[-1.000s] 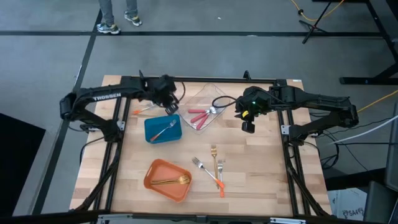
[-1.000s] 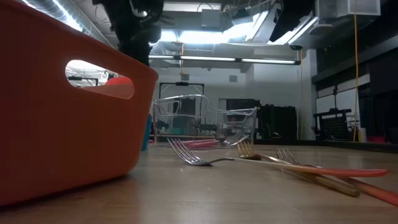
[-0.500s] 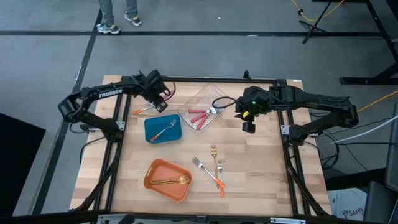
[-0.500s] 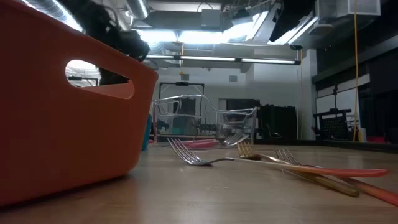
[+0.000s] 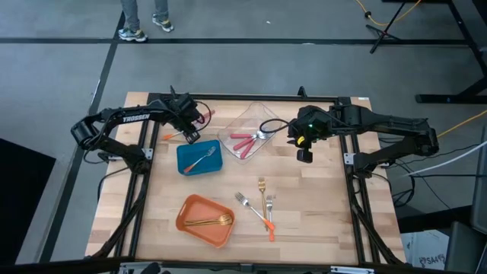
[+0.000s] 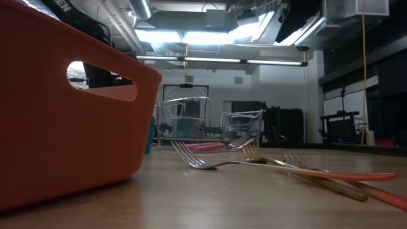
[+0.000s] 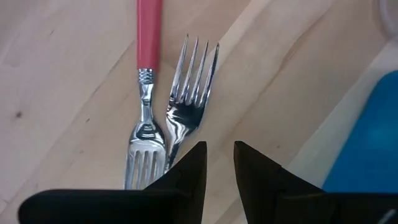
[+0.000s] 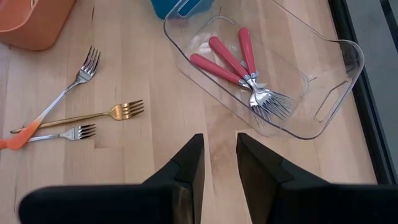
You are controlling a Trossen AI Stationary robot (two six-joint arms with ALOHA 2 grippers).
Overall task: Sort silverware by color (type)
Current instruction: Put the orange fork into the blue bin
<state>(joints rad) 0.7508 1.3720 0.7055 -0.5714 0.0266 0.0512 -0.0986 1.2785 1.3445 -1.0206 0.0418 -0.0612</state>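
Note:
My left gripper (image 5: pixel 189 134) (image 7: pixel 219 158) hovers open, with a narrow gap, over two forks (image 5: pixel 173 135) lying flat near the table's far left edge. They are a red-handled fork (image 7: pixel 148 74) and a silver fork head (image 7: pixel 189 81) whose handle is hidden under my fingers. My right gripper (image 5: pixel 303 156) (image 8: pixel 219 152) waits open, also with a narrow gap, above the bare wood right of the clear container (image 5: pixel 247 135) (image 8: pixel 323 74). That container holds three red-handled forks (image 8: pixel 236 59). A gold fork (image 8: pixel 93 115) and two orange-handled forks (image 8: pixel 59 99) lie flat at the table's middle.
A blue container (image 5: pixel 199 157) holding one fork sits just nearer than my left gripper. An orange container (image 5: pixel 204 219) (image 6: pixel 63 108) with gold forks stands near the table's near left. Black frame rails run along the table's sides. A person's legs (image 5: pixel 144 19) stand beyond the far edge.
My left gripper has moved from above the blue container's far edge toward the table's left edge and has come down over the two forks lying there, turning as it went. The forks have not moved.

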